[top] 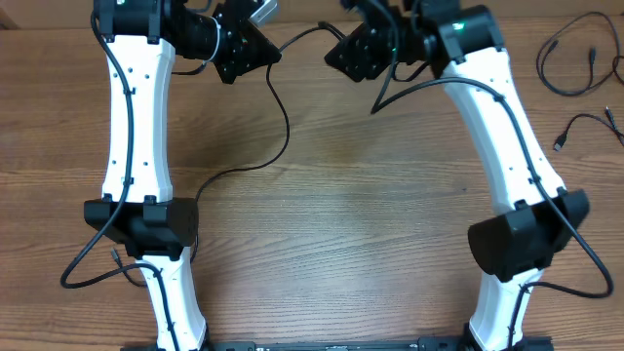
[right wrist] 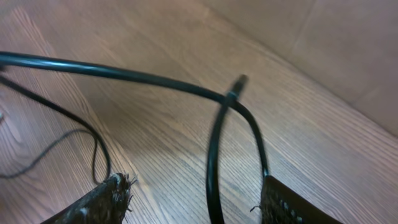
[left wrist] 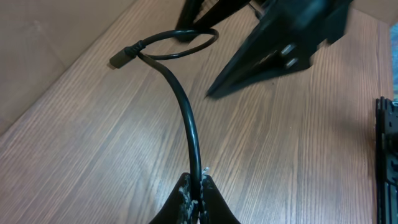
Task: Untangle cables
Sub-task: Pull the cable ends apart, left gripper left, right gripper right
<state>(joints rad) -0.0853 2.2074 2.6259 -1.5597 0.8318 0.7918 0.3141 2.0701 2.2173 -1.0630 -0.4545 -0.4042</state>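
A thin black cable runs from my left gripper at the table's far edge down toward the left arm's base. In the left wrist view my left gripper is shut on this cable, which rises to a small loop and a plug end. My right gripper is close beside it, dark and large in the left wrist view. In the right wrist view its jaws are open, with the looped cable passing between them untouched and the plug tip beyond.
Two more thin black cables lie at the right of the table, one looped at the far right and one with a plug end below it. A beige wall borders the far edge. The arms' bases stand at the near edge.
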